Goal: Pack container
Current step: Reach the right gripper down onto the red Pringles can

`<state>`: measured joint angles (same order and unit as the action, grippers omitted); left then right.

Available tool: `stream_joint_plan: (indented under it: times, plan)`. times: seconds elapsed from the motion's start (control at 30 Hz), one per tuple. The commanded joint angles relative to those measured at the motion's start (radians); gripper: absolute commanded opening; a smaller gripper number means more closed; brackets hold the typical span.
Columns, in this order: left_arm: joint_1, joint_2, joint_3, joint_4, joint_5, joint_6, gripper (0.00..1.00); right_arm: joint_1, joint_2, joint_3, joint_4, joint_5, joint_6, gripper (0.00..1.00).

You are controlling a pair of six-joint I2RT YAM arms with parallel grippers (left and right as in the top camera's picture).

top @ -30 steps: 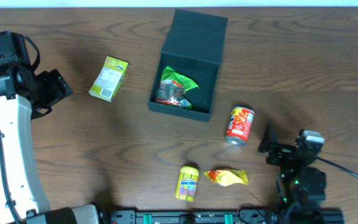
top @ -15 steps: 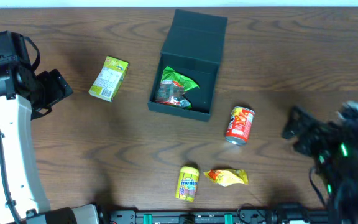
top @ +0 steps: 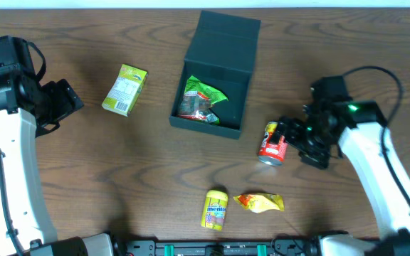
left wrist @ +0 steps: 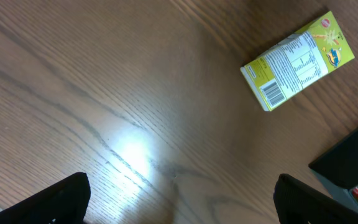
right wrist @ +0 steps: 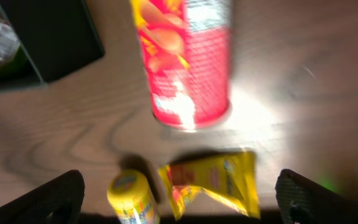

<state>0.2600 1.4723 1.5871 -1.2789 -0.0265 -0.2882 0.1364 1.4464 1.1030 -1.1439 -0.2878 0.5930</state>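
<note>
The container (top: 239,129) is a dark teal box, lid flap (top: 228,37) folded back, with a green snack bag (top: 203,99) inside. A red can (top: 272,142) lies to its right, and my right gripper (top: 296,141) stands open just right of that can. In the right wrist view the can (right wrist: 185,62) fills the top, and the open right gripper (right wrist: 180,200) hangs above a yellow packet (right wrist: 213,183) and a yellow bottle (right wrist: 132,199). My left gripper (top: 62,105) is open at the far left, holding nothing; the left gripper (left wrist: 182,205) shows bare wood between its fingers.
A yellow-green carton (top: 124,89) lies left of the container, also seen as the carton (left wrist: 298,59) in the left wrist view. The yellow bottle (top: 215,209) and yellow packet (top: 260,203) lie near the front edge. A container corner (left wrist: 353,155) shows at right.
My right arm has swung from the front right corner up and left to the red can, jaws still open. The left arm and all objects have stayed put.
</note>
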Motion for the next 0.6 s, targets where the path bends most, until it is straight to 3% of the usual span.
stream_joint_plan:
  times: [0.0,0.1,0.33,0.57]
  plan:
    - [0.003,-0.004,-0.006,-0.004,0.0,-0.007,0.95,0.069,0.041,0.0,0.049,0.023,0.059,0.99]
    - [0.003,-0.004,-0.006,-0.004,0.001,-0.007,0.95,0.102,0.075,0.0,0.081,0.125,0.131,0.99]
    - [0.003,-0.004,-0.006,-0.004,0.0,-0.007,0.95,0.112,0.128,0.0,0.135,0.293,0.154,0.99]
    - [0.003,-0.004,-0.006,-0.004,0.0,-0.007,0.95,0.113,0.225,-0.003,0.172,0.31,0.135,0.99]
